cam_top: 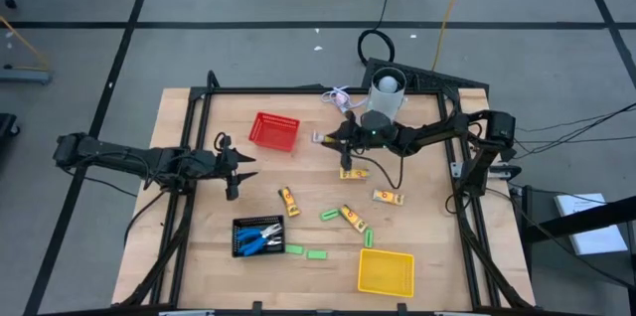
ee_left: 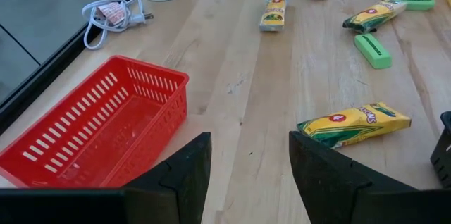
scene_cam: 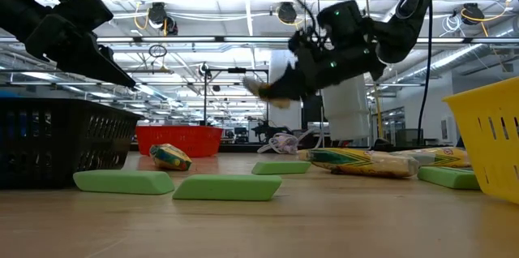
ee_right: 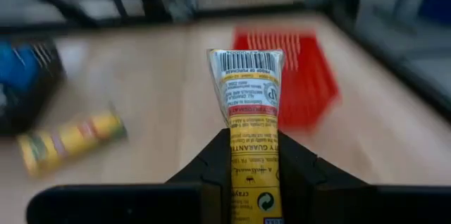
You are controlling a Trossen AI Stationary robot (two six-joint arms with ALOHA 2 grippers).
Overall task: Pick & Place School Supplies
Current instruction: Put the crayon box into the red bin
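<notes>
Table (cam_top: pixel 417 232): pale wood, three baskets and loose supplies spread over it.
Red basket (cam_top: pixel 273 131): my landmark; nothing shows inside it in the left wrist view.
Black basket (cam_top: pixel 258 237): well in front of the red basket, blue-handled pliers (cam_top: pixel 260 238) already in it.
Yellow basket (cam_top: pixel 386 271): far front-right of the red basket.
Right gripper (ee_right: pixel 254 155): up in the air just right of the red basket, clamped on a crayon pack (ee_right: pixel 248 111) and pointed at that basket.
Left gripper (ee_left: pixel 246 175): hovering just left of the red basket, fingers apart, holding nothing.
Loose packs (cam_top: pixel 288 201): four on the wood, front and right of the red basket.
Green bars (cam_top: pixel 329 215): scattered past the packs, toward the yellow basket.
Handling, pack: looks light, a thin wrapper with a crimped flat end, so it should give a little. Best pinched across the body mid-length, not by the floppy end; the glossy film could slip.
Handling, bars: they read as firm little blocks with flat sides. Grip across the narrow width.
</notes>
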